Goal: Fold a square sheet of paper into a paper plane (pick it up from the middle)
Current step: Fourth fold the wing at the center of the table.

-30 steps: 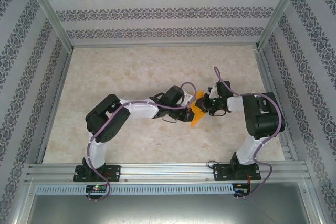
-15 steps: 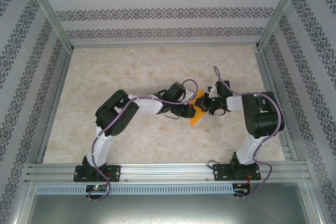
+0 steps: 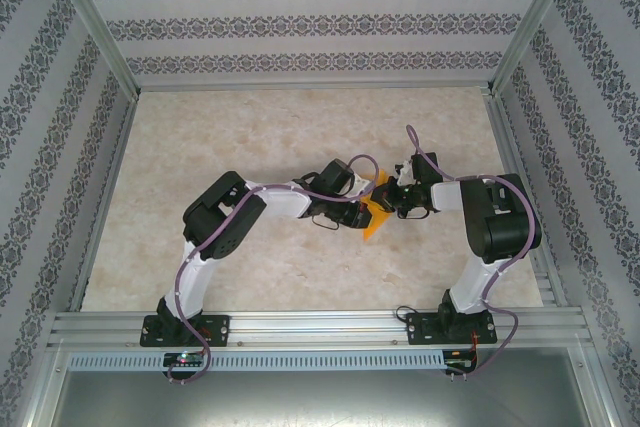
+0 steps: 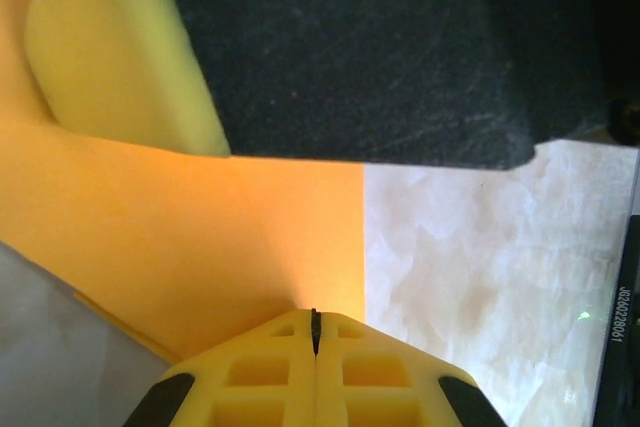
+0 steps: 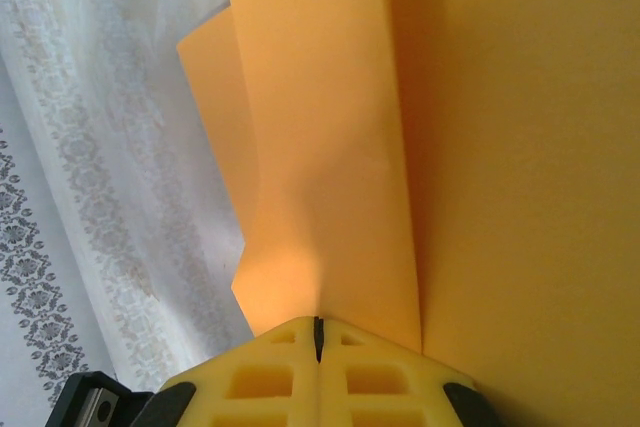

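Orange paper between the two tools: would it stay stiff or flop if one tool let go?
Probably floppy: the orange paper looks thin, glowing where light passes, and its layers bow apart in the right wrist view. Likely very light: edge pinches by the left tool and right tool seem enough to hold it. The folds may stiffen it slightly.

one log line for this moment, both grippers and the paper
left gripper: shut on folded bright orange paper sheet | right gripper: shut on same sheet | sheet: between both grippers, layered folds visible
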Motion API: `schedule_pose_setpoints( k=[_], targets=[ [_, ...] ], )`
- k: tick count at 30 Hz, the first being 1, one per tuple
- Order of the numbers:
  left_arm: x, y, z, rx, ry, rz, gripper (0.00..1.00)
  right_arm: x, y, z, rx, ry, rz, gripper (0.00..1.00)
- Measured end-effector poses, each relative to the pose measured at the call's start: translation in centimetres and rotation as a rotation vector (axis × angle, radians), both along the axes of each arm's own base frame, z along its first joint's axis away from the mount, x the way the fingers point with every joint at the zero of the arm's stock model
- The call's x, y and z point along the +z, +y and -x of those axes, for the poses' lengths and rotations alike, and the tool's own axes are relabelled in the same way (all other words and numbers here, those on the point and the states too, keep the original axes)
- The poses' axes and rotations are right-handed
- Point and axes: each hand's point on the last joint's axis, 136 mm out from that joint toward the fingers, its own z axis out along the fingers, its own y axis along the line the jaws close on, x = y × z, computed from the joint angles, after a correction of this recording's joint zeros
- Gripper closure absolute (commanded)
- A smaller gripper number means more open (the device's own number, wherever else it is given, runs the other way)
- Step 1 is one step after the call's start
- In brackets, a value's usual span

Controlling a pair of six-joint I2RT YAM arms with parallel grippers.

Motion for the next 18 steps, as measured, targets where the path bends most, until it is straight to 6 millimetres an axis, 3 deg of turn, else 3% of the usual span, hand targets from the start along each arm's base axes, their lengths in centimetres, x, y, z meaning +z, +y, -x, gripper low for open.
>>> schedule_pose_setpoints(
  k=[18],
  targets=[
    [-0.3, 0.4, 2.8, -0.108, -0.225, -0.157, 0.99, 0.0, -0.1, 0.0, -0.002, 0.003, 0.008, 0.99]
  ],
)
